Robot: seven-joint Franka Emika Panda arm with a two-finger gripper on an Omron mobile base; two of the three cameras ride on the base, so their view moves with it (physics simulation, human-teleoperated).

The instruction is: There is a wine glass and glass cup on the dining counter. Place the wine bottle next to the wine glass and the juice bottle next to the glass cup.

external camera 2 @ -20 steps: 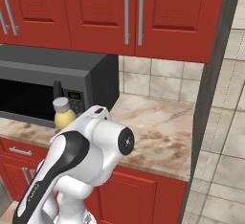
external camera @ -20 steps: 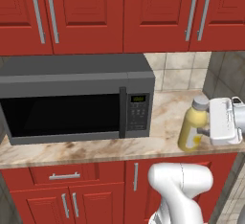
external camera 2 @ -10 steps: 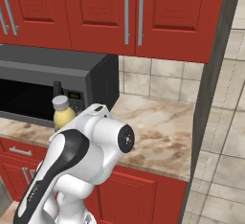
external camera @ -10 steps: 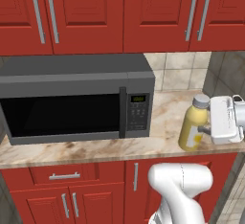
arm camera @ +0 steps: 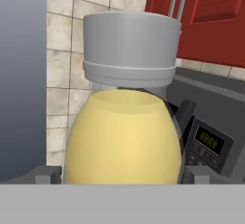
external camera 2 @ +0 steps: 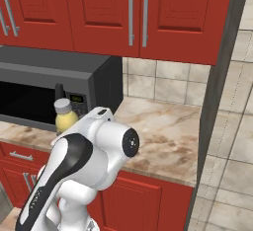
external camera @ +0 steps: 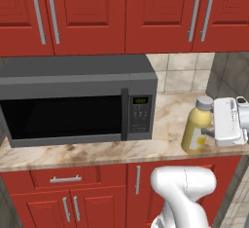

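1. We see the microwave [external camera: 78, 103] blocking the left stretch of the counter [external camera: 165, 124].
2. The juice bottle [external camera: 197, 130] is held in the gripper, in the air in front of the counter.
3. Upper cabinets [external camera: 121, 15] cap the headroom.
4. In the right base view, open counter stretches right to a grey wall panel [external camera 2: 220, 77].

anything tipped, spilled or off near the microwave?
Nothing stands out. The rounded yellow plastic juice bottle is held upright and capped in the end effector, in the air in front of the marbled counter. No spill visible.
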